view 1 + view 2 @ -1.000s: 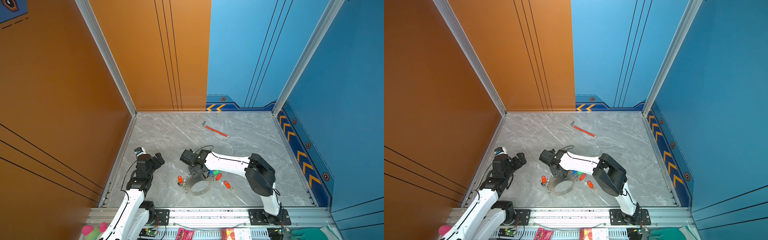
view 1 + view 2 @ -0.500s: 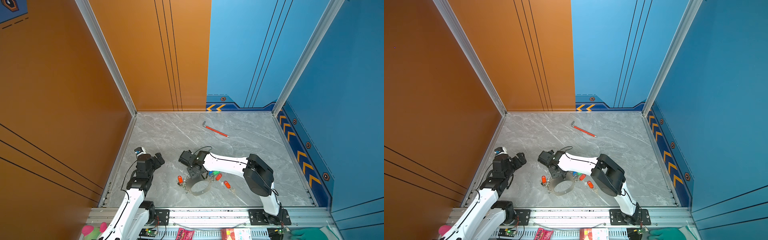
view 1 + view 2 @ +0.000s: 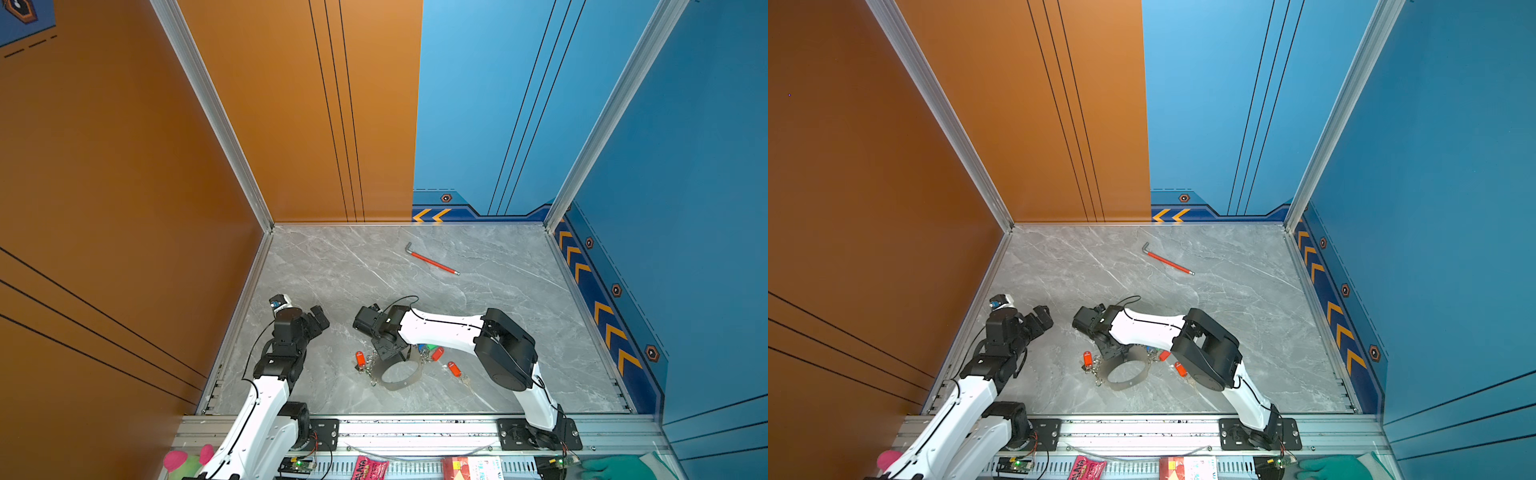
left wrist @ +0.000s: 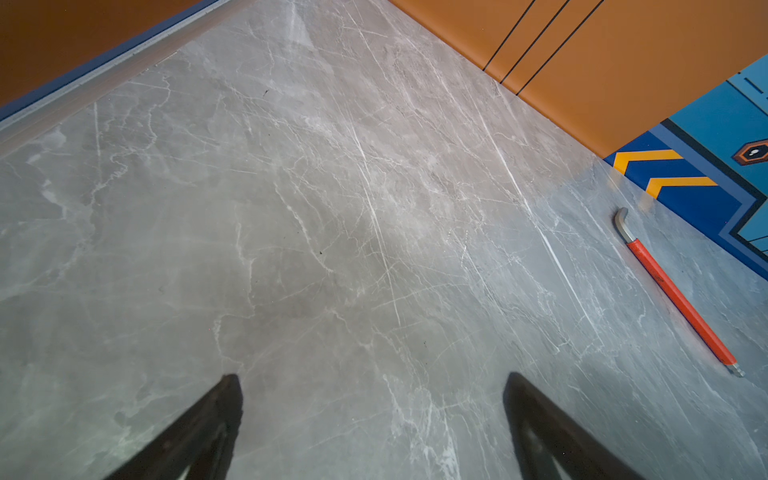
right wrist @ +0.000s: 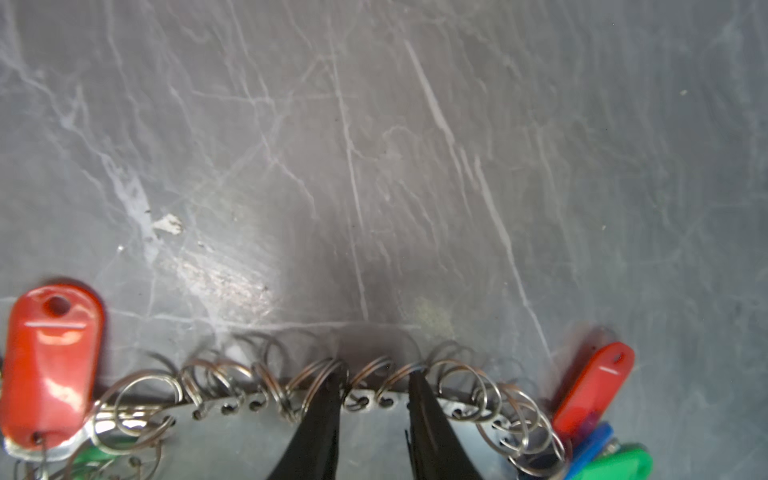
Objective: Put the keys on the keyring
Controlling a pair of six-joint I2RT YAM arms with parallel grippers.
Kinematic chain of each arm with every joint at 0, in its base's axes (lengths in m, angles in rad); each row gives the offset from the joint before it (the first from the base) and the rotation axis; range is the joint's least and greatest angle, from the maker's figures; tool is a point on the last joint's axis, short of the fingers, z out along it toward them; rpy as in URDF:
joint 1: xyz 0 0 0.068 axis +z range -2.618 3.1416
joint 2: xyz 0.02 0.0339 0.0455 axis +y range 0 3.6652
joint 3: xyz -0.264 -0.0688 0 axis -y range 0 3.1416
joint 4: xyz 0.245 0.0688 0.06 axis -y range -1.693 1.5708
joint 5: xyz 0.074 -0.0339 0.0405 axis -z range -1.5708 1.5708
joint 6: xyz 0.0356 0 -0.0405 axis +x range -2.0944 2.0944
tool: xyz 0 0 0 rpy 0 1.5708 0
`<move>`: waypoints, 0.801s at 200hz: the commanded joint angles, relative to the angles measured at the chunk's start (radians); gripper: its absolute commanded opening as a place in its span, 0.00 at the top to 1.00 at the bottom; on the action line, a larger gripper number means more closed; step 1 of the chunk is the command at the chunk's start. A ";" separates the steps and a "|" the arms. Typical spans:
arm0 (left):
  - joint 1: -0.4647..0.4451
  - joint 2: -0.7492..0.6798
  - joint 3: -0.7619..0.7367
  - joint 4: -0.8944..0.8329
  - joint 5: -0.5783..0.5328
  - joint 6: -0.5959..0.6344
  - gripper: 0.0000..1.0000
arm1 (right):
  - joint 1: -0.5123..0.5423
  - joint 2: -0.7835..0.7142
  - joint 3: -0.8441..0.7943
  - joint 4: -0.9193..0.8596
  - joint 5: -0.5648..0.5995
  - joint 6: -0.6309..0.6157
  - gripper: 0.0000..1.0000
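The keyring (image 3: 400, 385) (image 3: 1126, 381), a grey hoop edged with small silver rings, stands on the marble floor near the front. My right gripper (image 3: 388, 353) (image 5: 376, 376) is down at its far rim, jaws a little apart with two chain rings (image 5: 374, 374) between the fingertips. Keys with orange tags (image 5: 52, 361) (image 5: 592, 386) hang at either side, with blue (image 5: 590, 449) and green (image 5: 619, 463) tags beside one. Another orange-tagged key (image 3: 454, 368) lies loose to the right. My left gripper (image 3: 320, 318) (image 4: 372, 382) is open over bare floor.
A red-sleeved hex wrench (image 3: 432, 262) (image 4: 677, 299) lies towards the back of the floor. Orange and blue walls close in the left, back and right sides. A metal rail (image 3: 415, 428) with the arm bases runs along the front.
The right gripper's jaws have narrowed at the keyring's rim and the arm has settled slightly closer to it. The left arm has stayed where it was.
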 commanded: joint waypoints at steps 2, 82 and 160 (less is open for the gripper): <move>-0.002 0.001 -0.005 0.016 0.024 0.016 0.02 | -0.008 0.016 0.028 -0.046 0.052 0.019 0.72; -0.002 0.006 -0.005 0.020 0.024 0.017 0.02 | -0.002 0.005 0.025 -0.063 0.100 0.017 0.78; -0.004 0.004 -0.006 0.019 0.024 0.016 0.02 | -0.001 -0.002 0.029 -0.099 0.143 0.030 0.71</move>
